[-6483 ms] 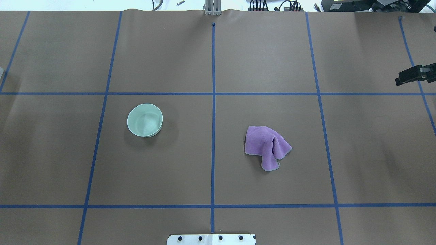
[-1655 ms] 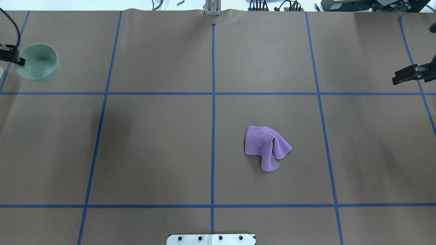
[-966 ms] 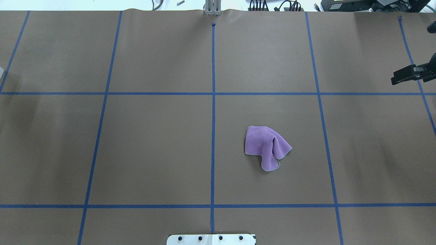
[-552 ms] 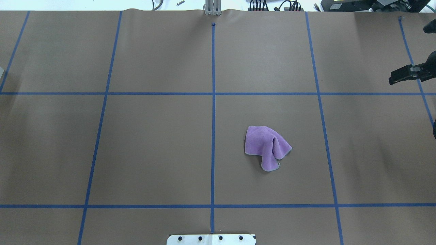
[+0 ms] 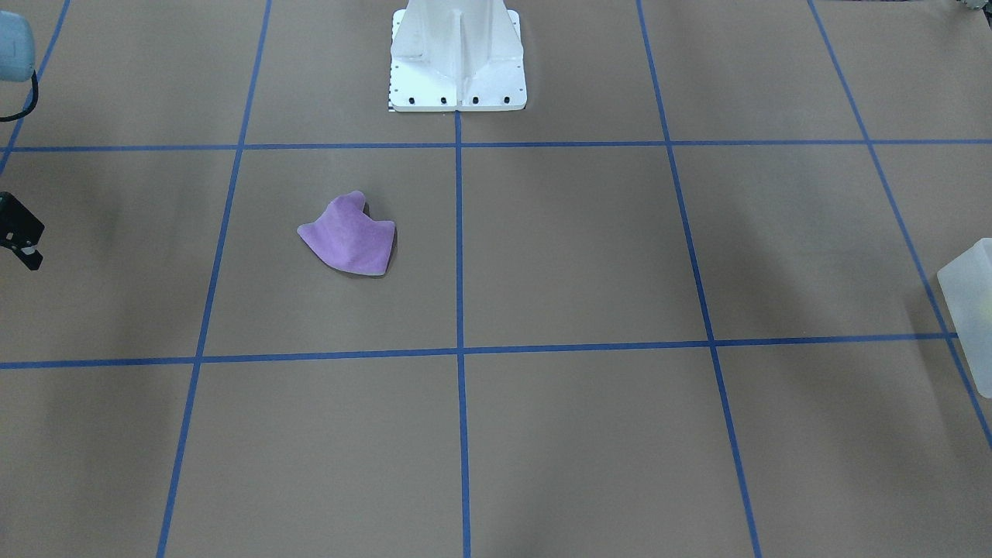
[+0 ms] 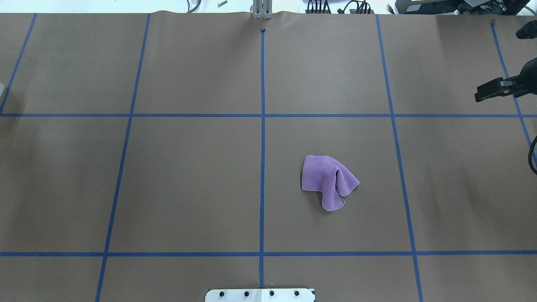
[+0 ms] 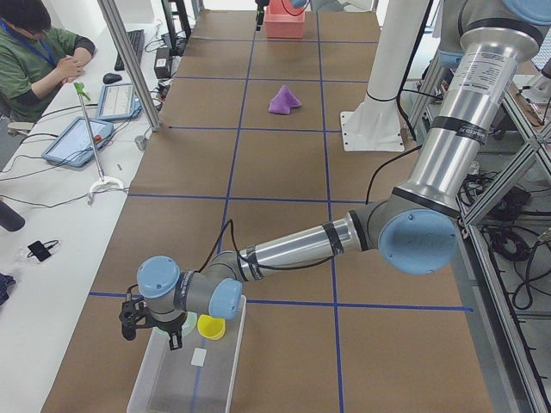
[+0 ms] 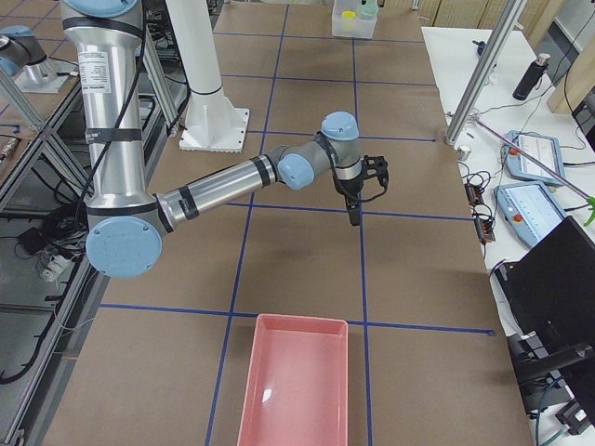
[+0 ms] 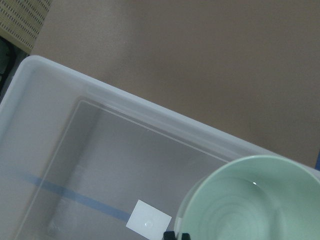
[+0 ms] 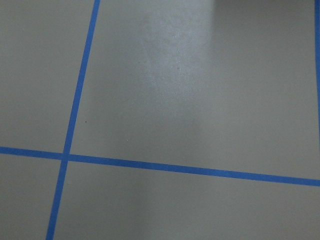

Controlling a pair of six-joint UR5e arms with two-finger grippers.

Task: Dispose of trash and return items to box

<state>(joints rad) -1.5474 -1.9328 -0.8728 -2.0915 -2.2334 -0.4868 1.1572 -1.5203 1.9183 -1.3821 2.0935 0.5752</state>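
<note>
My left gripper (image 9: 175,235) is shut on the rim of the mint-green bowl (image 9: 250,200) and holds it over the translucent box (image 9: 60,150). In the exterior left view the left gripper (image 7: 155,335) hangs over the box (image 7: 185,379), with the yellow cup (image 7: 211,327) inside. The purple cloth (image 6: 329,180) lies crumpled right of the table's centre line and also shows in the front view (image 5: 349,240). My right gripper (image 6: 480,95) is open and empty, above the table at its far right, well away from the cloth.
A pink bin (image 8: 293,381) stands at the table's right end. The white robot base (image 5: 457,62) is bolted at the near middle edge. The box's corner shows at the front view's right edge (image 5: 969,302). An operator and tablets are at the side bench (image 7: 95,129).
My left gripper carried the bowl from the table's left half out past the overhead view's left edge. My right gripper has drifted slightly toward the table's middle. The cloth has not moved.
</note>
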